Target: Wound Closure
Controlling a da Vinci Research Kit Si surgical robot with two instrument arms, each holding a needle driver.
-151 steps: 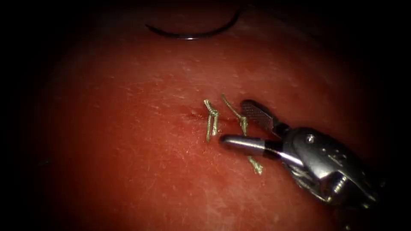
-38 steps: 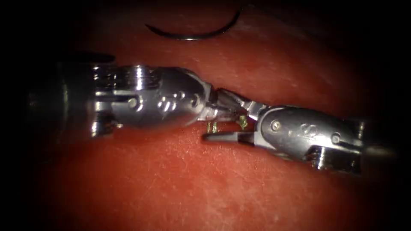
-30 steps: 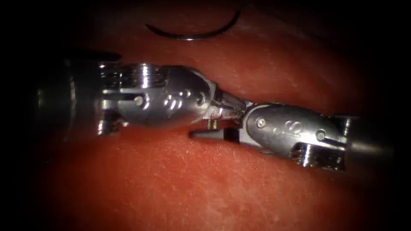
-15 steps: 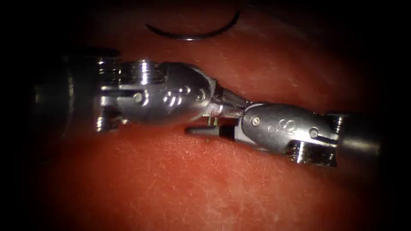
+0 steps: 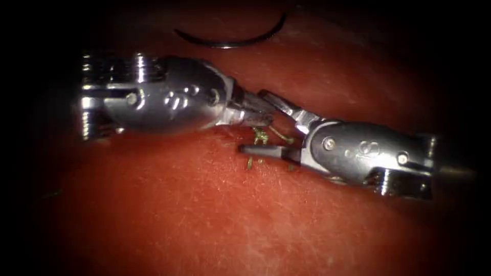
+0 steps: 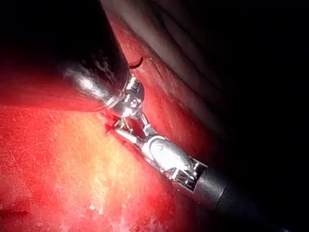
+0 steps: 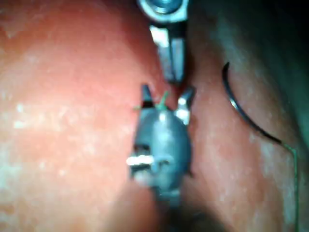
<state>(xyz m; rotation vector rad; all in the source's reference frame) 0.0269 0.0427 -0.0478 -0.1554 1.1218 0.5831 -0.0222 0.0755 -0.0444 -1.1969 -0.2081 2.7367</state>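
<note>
Right tool [image 5: 266, 125] gapes around the cut thread ends [image 5: 258, 137]; left tool [image 5: 255, 115] pinched together; needle [image 5: 230, 40] lies free, its thread [image 7: 293, 183] trailing in the right wrist view.

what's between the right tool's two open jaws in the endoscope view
Cut ends of thread from the stitches lie between the right tool's open jaws in the endoscope view, on the tissue. The needle lies apart, free on the tissue.
</note>
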